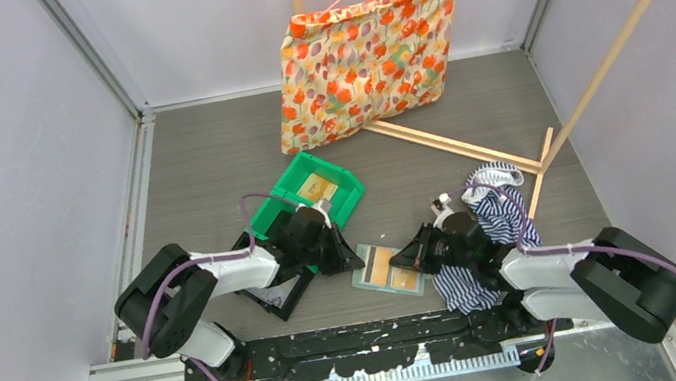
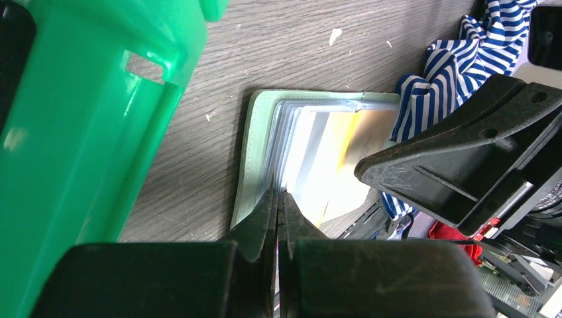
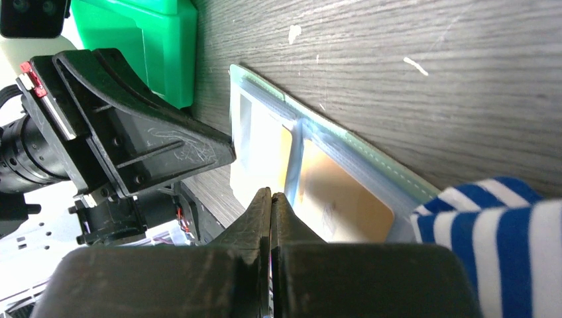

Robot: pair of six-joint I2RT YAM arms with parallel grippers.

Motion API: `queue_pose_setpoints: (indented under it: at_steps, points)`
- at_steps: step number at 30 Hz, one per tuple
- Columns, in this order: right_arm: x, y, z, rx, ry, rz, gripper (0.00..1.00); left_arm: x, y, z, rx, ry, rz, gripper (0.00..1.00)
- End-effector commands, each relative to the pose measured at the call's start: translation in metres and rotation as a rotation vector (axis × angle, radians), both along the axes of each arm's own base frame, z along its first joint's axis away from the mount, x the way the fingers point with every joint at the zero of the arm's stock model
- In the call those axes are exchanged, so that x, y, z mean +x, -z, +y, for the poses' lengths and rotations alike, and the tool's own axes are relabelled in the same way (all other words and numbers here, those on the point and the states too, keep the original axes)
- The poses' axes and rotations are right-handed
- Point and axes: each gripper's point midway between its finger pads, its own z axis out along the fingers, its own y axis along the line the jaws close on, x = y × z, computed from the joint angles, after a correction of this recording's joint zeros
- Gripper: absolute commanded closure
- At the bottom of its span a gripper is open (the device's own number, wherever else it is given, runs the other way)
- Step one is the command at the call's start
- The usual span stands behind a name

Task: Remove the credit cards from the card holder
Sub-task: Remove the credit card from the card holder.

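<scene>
- Top view: the card holder [image 1: 388, 270] lies open and flat on the table [image 1: 208, 159], inner face up, with a tan-gold card [image 1: 381, 265] showing in its sleeves.
- The left gripper [image 1: 348, 258] is at the holder's left edge and the right gripper [image 1: 407, 259] over its middle. From this height I cannot tell how either pair of jaws stands.
- A green bin [image 1: 345, 181] is just beyond the holder's left side, a black tray [image 1: 282, 300] is left of the holder under the left arm, and a striped cloth [image 1: 494, 213] is heaped just right of it. A flowered cushion [image 1: 364, 55] hangs well beyond the holder.
- Left wrist view: the left gripper [image 2: 278, 196] has its two fingers drawn together, only a hairline slit between them. The tips touch the near edge of the card holder [image 2: 255, 156], where the clear sleeves fan out. Whether a sleeve edge is nipped between them cannot be told.
- Inside the holder a pale card [image 2: 308, 149] lies nearer the tips and the tan-gold card [image 2: 364, 132] farther off. The other arm's black finger crosses over the holder's far corner.
- Right wrist view: the right gripper [image 3: 270, 199] is likewise closed, fingers meeting at a point. The point sits at the near edge of the card holder [image 3: 262, 142], at the seam between two sleeves.
- The tan-gold card [image 3: 338, 199] lies in the sleeve just right of the tips. The striped cloth [image 3: 504, 238] overlaps the holder's right end, and the left gripper's finger reaches the holder's left end.
</scene>
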Motion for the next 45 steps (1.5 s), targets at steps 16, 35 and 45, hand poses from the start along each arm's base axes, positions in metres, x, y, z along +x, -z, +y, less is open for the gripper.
queue_pose_setpoints:
  at_steps: [16,35,45]
  points:
    - [-0.005,-0.006,-0.006,-0.033,-0.014,-0.017,0.63,-0.018,0.008,0.015,0.067,0.001,0.014,0.99]
    - [-0.014,0.014,-0.005,0.003,0.005,0.073,0.69,-0.039,0.019,0.005,0.082,0.043,0.037,0.99]
    - [-0.011,0.01,0.0,0.074,0.025,0.065,0.8,-0.041,0.024,-0.003,0.077,0.057,0.051,0.99]
